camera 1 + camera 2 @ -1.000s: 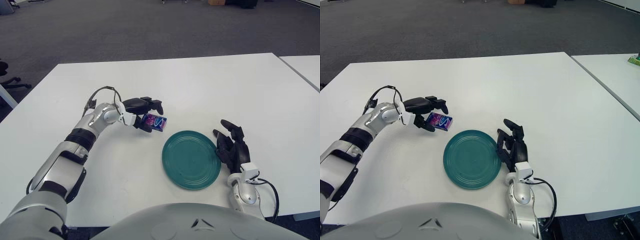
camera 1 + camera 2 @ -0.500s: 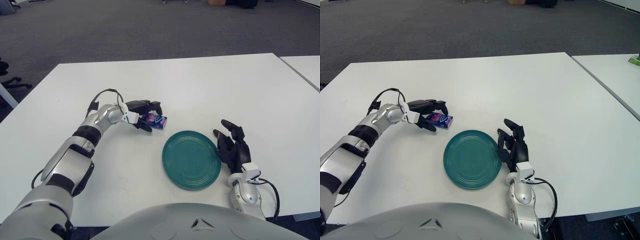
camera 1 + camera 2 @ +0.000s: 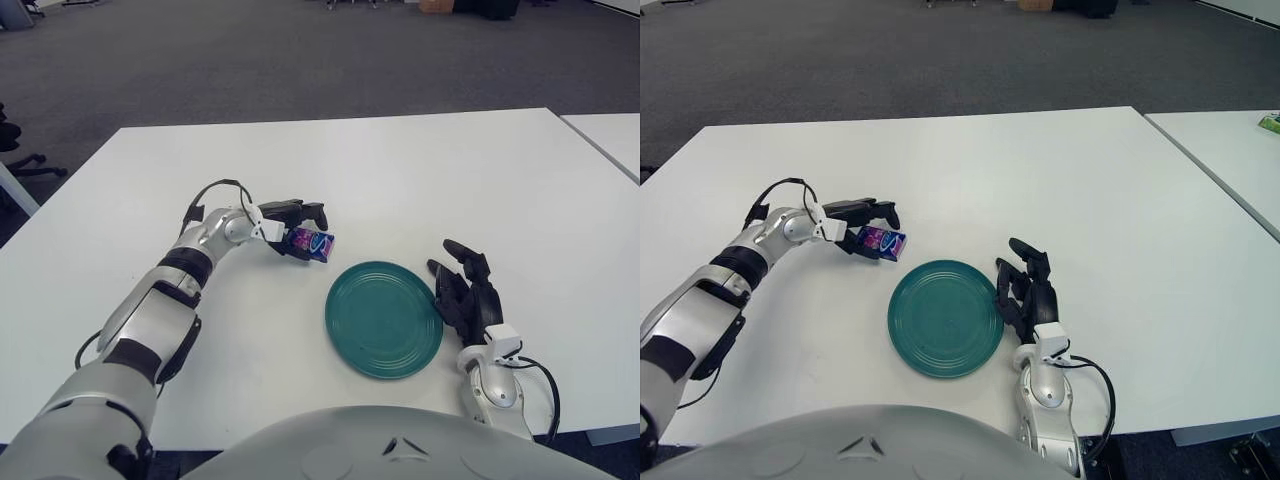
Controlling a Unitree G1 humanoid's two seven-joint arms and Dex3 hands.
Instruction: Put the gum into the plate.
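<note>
The gum [image 3: 312, 243] is a small purple-and-blue pack, lying between the open fingers of my left hand [image 3: 297, 226]. It is on the white table, just to the upper left of the plate and apart from it. The teal plate [image 3: 383, 318] lies flat near the table's front edge and has nothing in it. My right hand [image 3: 464, 291] rests on the table just right of the plate's rim, with its fingers relaxed and holding nothing.
The white table [image 3: 400, 180] stretches far behind and to both sides of the plate. A second white table [image 3: 612, 135] stands at the right across a narrow gap. Grey carpet lies beyond.
My left forearm has dropped lower toward the table and the wrist has turned. The gum stays on the table between the open fingers at about the same spot left of the plate. The right hand has not moved.
</note>
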